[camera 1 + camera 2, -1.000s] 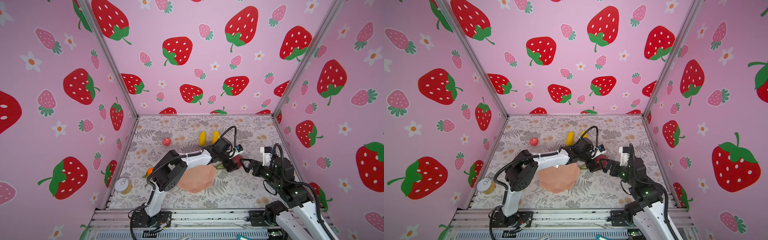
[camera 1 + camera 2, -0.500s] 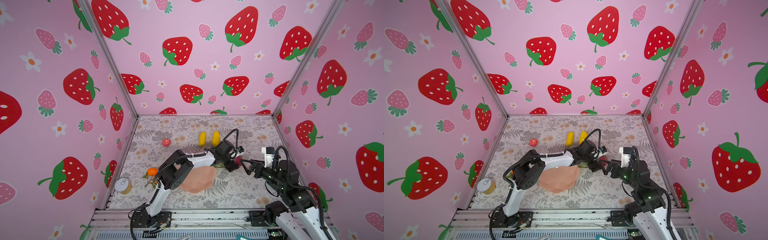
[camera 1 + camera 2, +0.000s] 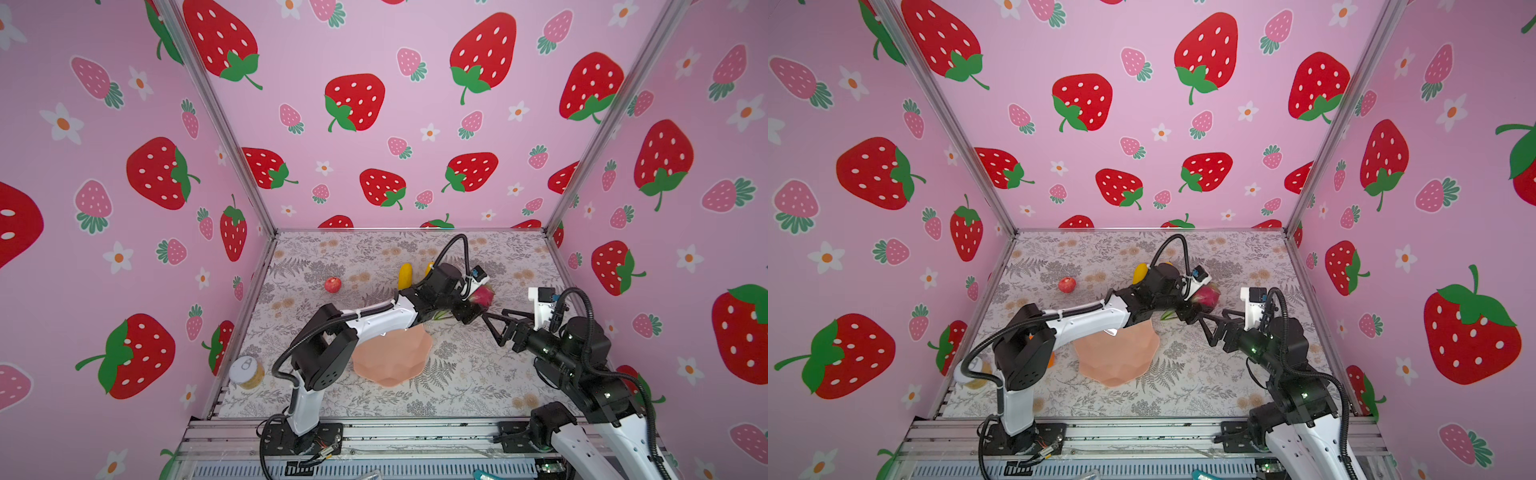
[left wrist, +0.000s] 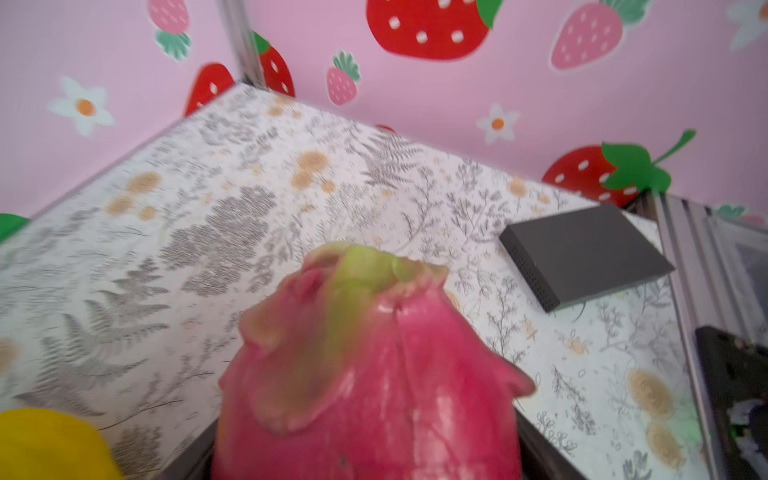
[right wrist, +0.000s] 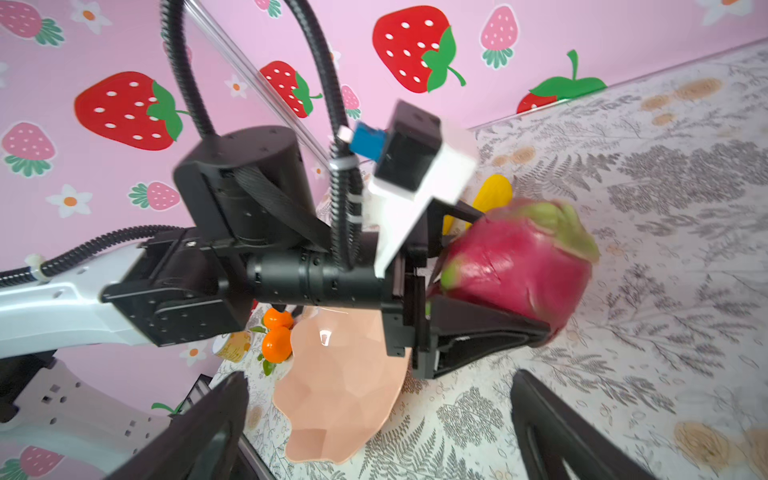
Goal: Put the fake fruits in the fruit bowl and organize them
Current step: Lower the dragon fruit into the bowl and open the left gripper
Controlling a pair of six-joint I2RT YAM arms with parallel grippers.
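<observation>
Magenta green-tipped dragon fruit (image 3: 483, 294), toward the fern-printed tabletop's (image 3: 478, 386) right edge, is clasped in the left gripper's (image 5: 505, 278) wide-set jaws, so we should carry it level and lower it gently into the empty glossy peach scalloped bowl (image 3: 390, 359) nearer the front edge, avoiding the gaping, empty right gripper (image 3: 494, 328) alongside, with pink strawberry-papered walls (image 3: 374, 62) close around.

The counter (image 3: 365, 253) has a fern pattern. On it lie a peach bowl (image 3: 390, 357), a small red fruit (image 3: 333, 285), two yellow fruits (image 3: 405, 274), two oranges (image 5: 276, 332) just beside the bowl, and a can (image 3: 246, 371) near the left edge.
</observation>
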